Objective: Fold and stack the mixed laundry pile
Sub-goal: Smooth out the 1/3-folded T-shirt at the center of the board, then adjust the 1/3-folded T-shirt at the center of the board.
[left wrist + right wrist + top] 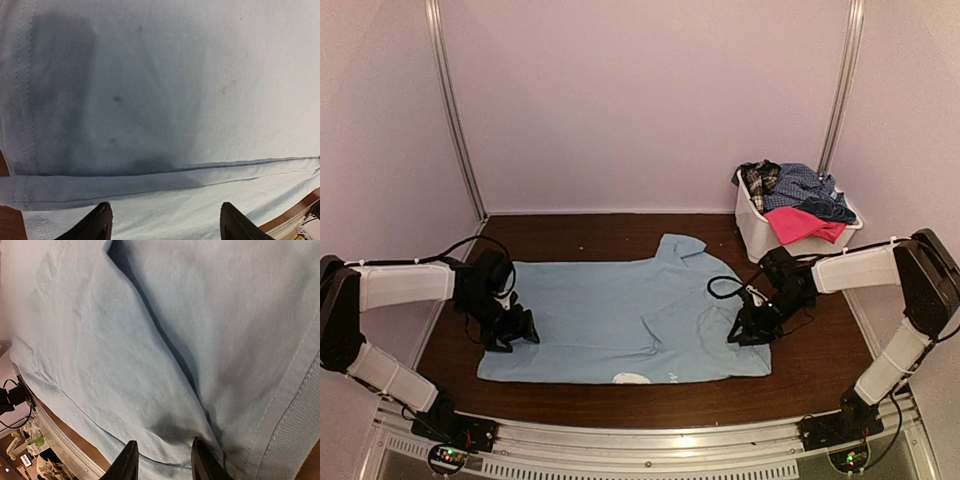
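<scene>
A light blue T-shirt lies spread flat on the brown table, collar toward the right. My left gripper sits low over its left end, near the hem. In the left wrist view that gripper stands open, fingers wide apart over the hem fold of the T-shirt. My right gripper rests at the shirt's right end by a sleeve. In the right wrist view it is partly open, tips down on wrinkled cloth. The rest of the mixed laundry pile fills the basket.
The white plastic basket stands at the back right corner, with a hot pink piece hanging over its rim. A metal rail runs along the table's near edge. A black cable loops above the shirt by the right wrist.
</scene>
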